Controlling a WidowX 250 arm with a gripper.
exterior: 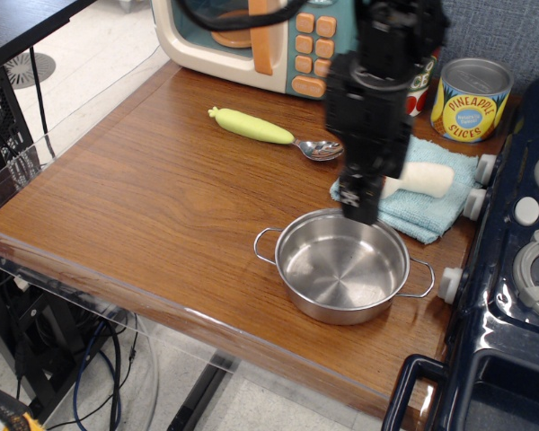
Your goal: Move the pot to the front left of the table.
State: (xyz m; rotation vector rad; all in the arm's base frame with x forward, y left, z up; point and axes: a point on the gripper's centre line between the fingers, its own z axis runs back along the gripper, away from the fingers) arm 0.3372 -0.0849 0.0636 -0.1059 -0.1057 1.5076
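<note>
Ahead of me I see a toy microwave [251, 40], a green-handled spoon [274, 133], a pineapple tin [472, 99], and a blue cloth [431, 202] beside the dark toy stove [512, 269].

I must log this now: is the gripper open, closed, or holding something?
Gripper: cannot be told; its tip hangs at the far rim of the pot, and the fingers are blurred.
</note>
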